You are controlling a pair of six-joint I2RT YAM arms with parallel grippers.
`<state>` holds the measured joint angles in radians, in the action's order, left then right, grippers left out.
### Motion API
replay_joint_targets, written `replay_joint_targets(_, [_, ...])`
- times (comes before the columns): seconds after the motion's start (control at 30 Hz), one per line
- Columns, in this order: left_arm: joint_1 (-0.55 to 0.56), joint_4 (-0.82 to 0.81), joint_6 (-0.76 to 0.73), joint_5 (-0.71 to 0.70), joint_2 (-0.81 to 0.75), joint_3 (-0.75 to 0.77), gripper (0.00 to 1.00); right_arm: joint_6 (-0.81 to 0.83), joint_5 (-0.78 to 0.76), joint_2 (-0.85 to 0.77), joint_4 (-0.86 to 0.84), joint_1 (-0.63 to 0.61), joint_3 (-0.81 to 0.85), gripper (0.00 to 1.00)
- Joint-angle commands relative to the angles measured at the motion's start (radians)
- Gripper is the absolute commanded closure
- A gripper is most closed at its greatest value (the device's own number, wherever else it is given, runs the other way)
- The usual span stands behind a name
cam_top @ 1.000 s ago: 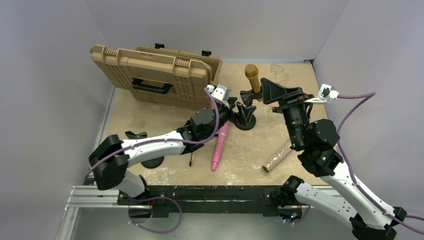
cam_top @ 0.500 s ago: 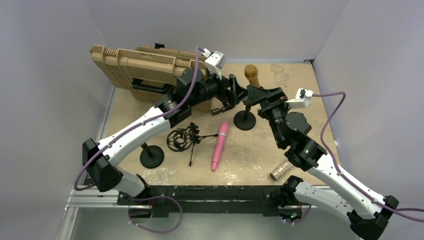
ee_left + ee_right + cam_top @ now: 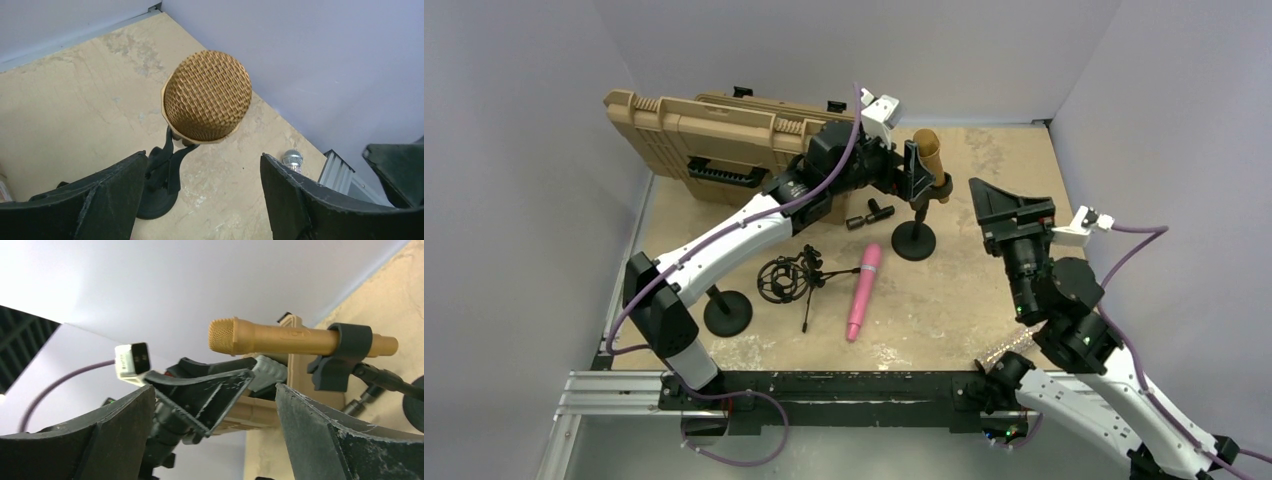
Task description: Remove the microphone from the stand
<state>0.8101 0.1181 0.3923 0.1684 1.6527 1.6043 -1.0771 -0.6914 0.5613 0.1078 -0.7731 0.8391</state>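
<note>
The gold microphone (image 3: 927, 150) sits in the black clip of its stand (image 3: 914, 238) at the back of the table. In the left wrist view its mesh head (image 3: 207, 95) is just ahead of and between my open fingers, with the stand (image 3: 159, 175) below. My left gripper (image 3: 920, 172) is open beside the microphone and not closed on it. My right gripper (image 3: 1006, 206) is open and empty, apart to the right of the stand. The right wrist view shows the microphone (image 3: 295, 339) standing upright in the clip (image 3: 341, 357).
A tan hard case (image 3: 724, 150) stands at the back left. A pink microphone (image 3: 862, 290), a shock mount on a small tripod (image 3: 786, 278), a second round stand base (image 3: 727, 314) and small black parts (image 3: 870, 214) lie mid-table. A glittery silver microphone (image 3: 994, 350) lies partly under my right arm.
My left gripper rose a little to the microphone's head. My right gripper went in to the stand, then drew back to the right, away from it.
</note>
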Motion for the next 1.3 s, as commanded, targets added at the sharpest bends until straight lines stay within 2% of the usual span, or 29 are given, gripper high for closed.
replay_joint_targets(0.0, [-0.003, -0.102, 0.001, -0.062, 0.035, 0.076, 0.22, 0.012, -0.016, -0.011, -0.016, -0.002, -0.016, 0.12])
replay_joint_targets(0.1, [0.002, -0.149, 0.002, -0.066, 0.054, 0.097, 0.25, 0.009, -0.009, 0.001, -0.011, -0.002, -0.015, 0.12])
replay_joint_targets(0.23, [0.023, -0.190, -0.033, -0.144, 0.066, 0.104, 0.28, 0.016, -0.005, 0.007, -0.014, -0.002, -0.016, 0.12])
replay_joint_targets(0.33, [0.031, -0.190, -0.055, -0.202, 0.083, 0.118, 0.36, 0.029, 0.016, 0.009, -0.032, -0.002, -0.026, 0.12])
replay_joint_targets(0.57, [0.062, -0.189, -0.107, -0.294, 0.087, 0.122, 0.74, 0.018, 0.059, 0.064, -0.047, -0.001, -0.053, 0.11])
replay_joint_targets(0.63, [0.096, -0.192, -0.168, -0.370, 0.074, 0.121, 0.87, 0.038, 0.075, 0.092, -0.072, -0.002, -0.061, 0.11])
replay_joint_targets(0.7, [0.151, -0.188, -0.243, -0.504, 0.067, 0.132, 1.00, 0.044, 0.083, 0.135, -0.085, -0.002, -0.069, 0.11])
replay_joint_targets(0.8, [0.232, -0.132, -0.287, -0.772, 0.091, 0.203, 1.00, 0.038, 0.079, 0.223, -0.082, -0.001, -0.071, 0.11])
replay_joint_targets(0.87, [0.262, -0.008, -0.224, -0.910, 0.121, 0.278, 1.00, 0.039, 0.091, 0.263, -0.096, -0.002, -0.076, 0.10])
replay_joint_targets(0.97, [0.278, 0.189, -0.079, -1.020, 0.175, 0.390, 1.00, 0.023, 0.093, 0.291, -0.097, -0.002, -0.080, 0.10])
replay_joint_targets(1.07, [0.283, 0.260, -0.005, -1.029, 0.207, 0.432, 1.00, 0.017, 0.091, 0.277, -0.098, -0.002, -0.082, 0.10])
replay_joint_targets(1.27, [0.291, 0.278, 0.031, -0.994, 0.222, 0.492, 1.00, -0.001, 0.053, 0.211, -0.092, -0.002, -0.091, 0.10])
